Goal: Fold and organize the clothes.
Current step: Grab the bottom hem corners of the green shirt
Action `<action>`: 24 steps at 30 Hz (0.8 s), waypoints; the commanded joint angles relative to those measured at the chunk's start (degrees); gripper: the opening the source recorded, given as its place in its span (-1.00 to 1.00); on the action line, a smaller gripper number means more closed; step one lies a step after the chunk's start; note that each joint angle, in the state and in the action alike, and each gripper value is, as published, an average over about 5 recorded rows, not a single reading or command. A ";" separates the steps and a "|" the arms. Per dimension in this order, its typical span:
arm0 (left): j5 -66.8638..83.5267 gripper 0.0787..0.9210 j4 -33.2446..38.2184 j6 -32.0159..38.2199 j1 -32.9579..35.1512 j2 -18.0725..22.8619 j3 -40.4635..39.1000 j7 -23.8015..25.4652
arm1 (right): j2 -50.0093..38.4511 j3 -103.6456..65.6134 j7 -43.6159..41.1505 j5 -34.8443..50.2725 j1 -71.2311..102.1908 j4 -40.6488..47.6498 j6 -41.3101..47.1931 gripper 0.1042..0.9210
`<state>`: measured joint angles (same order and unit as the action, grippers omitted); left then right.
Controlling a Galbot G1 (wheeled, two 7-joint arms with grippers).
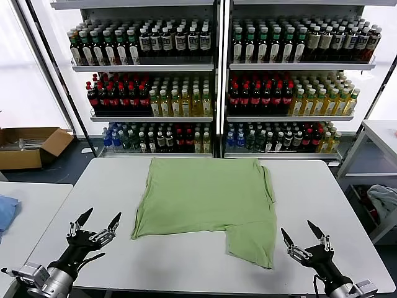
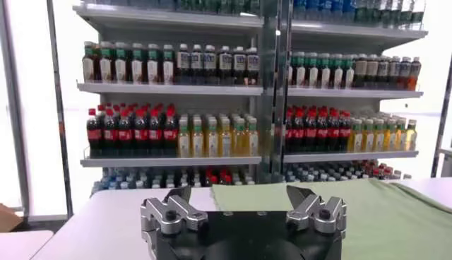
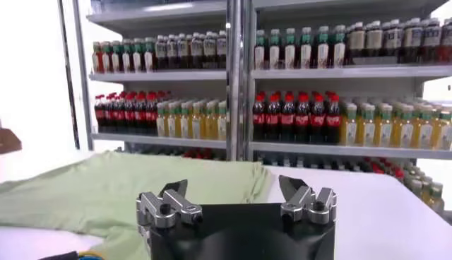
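The light green shirt (image 1: 208, 202) lies flat on the grey table (image 1: 322, 198), back side up, partly folded, with one flap reaching toward the near right edge. No collar, buttons or logo show. My left gripper (image 1: 95, 221) is open and empty at the near left, just left of the shirt's near corner. My right gripper (image 1: 303, 234) is open and empty at the near right, just right of the flap. The shirt also shows in the left wrist view (image 2: 353, 212) beyond the open left gripper (image 2: 240, 194), and in the right wrist view (image 3: 120, 187) beyond the open right gripper (image 3: 232, 189).
Tall shelves of bottles (image 1: 211, 81) stand behind the table. A second table (image 1: 31, 211) at the left holds a blue cloth (image 1: 5, 211). A cardboard box (image 1: 31, 146) sits on the floor at the left. A bin with grey-white cloth (image 1: 381, 205) is at the right.
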<state>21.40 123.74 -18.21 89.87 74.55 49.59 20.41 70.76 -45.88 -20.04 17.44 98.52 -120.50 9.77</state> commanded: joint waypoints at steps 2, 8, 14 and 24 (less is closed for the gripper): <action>2.01 0.77 -7.12 -7.72 -5.35 -12.56 -11.65 -6.19 | -3.42 3.23 1.88 -2.12 1.09 -0.19 5.81 0.76; 3.24 0.77 -12.48 -12.99 -9.55 -14.07 -15.71 -6.72 | -3.75 6.71 3.77 -1.74 0.05 -0.44 9.90 0.76; 1.54 0.77 -14.57 -14.87 -11.32 -14.40 -17.48 -6.54 | -3.19 9.52 6.18 -2.68 -2.67 0.04 15.47 0.76; 0.97 0.77 -18.64 -14.92 -16.03 -13.79 -19.68 -9.07 | -1.91 13.99 7.39 -5.56 -6.07 0.84 19.11 0.76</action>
<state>22.53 110.05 -30.54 78.78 62.12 33.33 13.61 69.24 -34.59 -13.68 13.23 93.87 -119.83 25.46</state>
